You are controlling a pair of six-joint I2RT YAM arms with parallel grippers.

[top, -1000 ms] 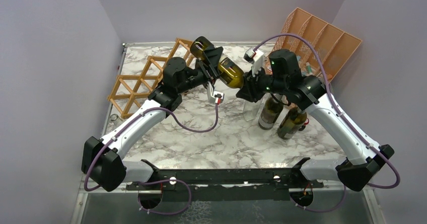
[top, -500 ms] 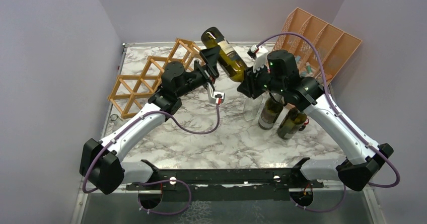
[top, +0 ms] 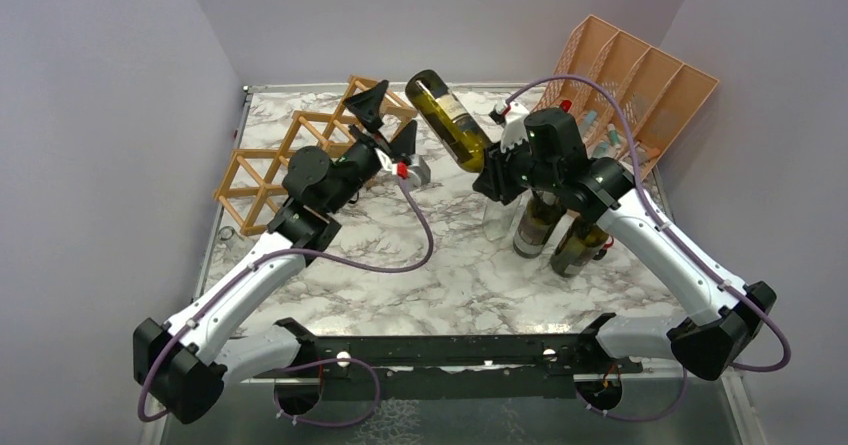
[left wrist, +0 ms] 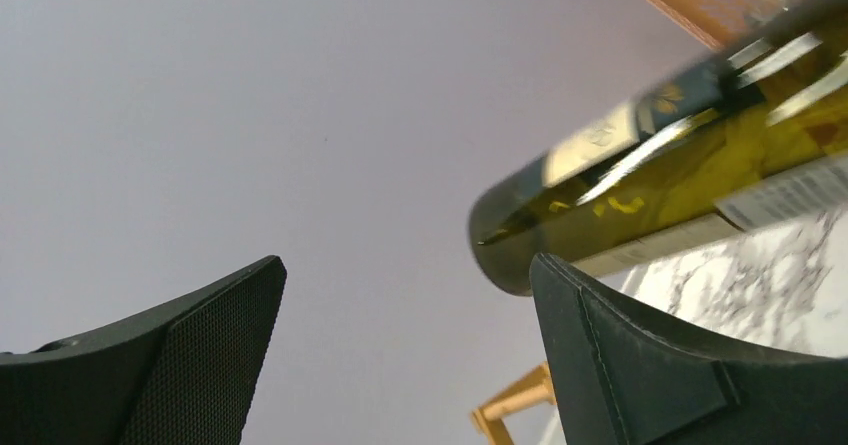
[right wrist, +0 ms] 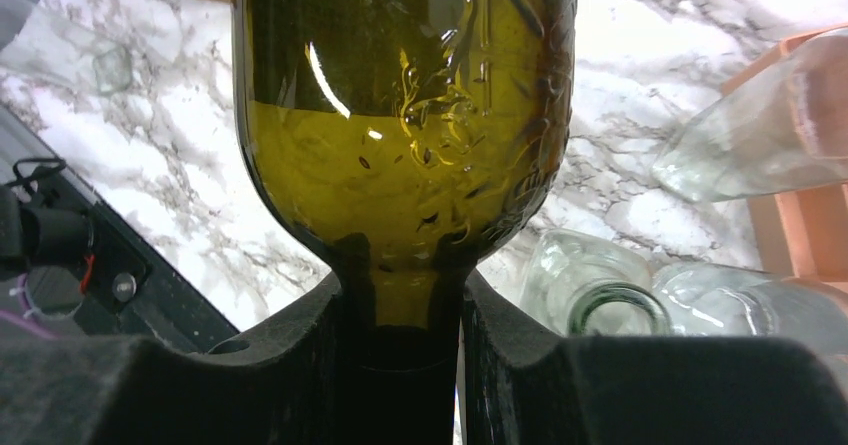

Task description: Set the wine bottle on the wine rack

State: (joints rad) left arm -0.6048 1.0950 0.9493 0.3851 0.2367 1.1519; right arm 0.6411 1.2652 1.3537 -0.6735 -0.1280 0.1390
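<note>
1) spare bottles (top: pixel 537 223): two dark ones, upright on the tabletop (top: pixel 470 275), R side, just under the R arm; not in play.
2) right claw (top: pixel 496 173): clamped on the neck of the wine bottle (top: pixel 450 120); wrist view shows it tight against the glass on both sides; same grip as a sec ago.
3) wine bottle: in the air above the back-middle of the tabletop; tilted, base toward back-L; touching nothing but the right claw.
4) left claw (top: pixel 388 120): this is the change, note it; a sec ago it was on the bottle's base end; now jaws spread wide, nothing in them, drawn off to the L and apart from the bottle.
5) wine rack (top: pixel 262 153): back-L corner; no bottle in it yet; L arm partly in front.

Meaning for you: handover looks done; R arm carries alone by the neck, so expect the heavy end to sag or swing; L arm prob. has to clear the rack before the bottle goes in.
</note>
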